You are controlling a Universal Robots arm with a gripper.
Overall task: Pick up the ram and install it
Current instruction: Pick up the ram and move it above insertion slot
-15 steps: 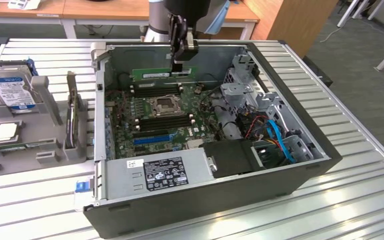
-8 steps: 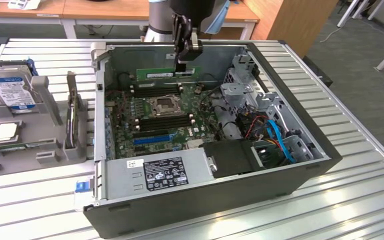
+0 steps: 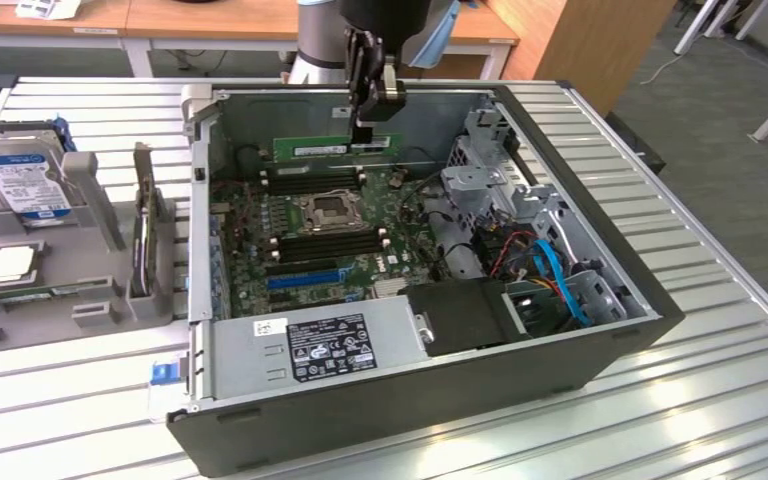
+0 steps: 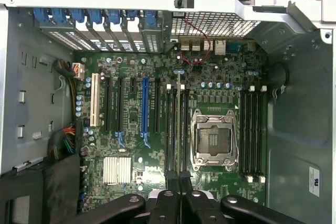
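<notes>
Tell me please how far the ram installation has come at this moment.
Done: the ram is picked up. In hand: the gripper is shut on it, holding it above the black memory slots beside the processor socket, in line with them. Left: it is not yet seated in any slot.

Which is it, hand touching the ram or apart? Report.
Touching: the wrist view shows the hand closed on the ram, seen edge-on.

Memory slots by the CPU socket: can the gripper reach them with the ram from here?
Probably yes: the case is open, the slots look empty, and the gripper holds the ram above them.
</notes>
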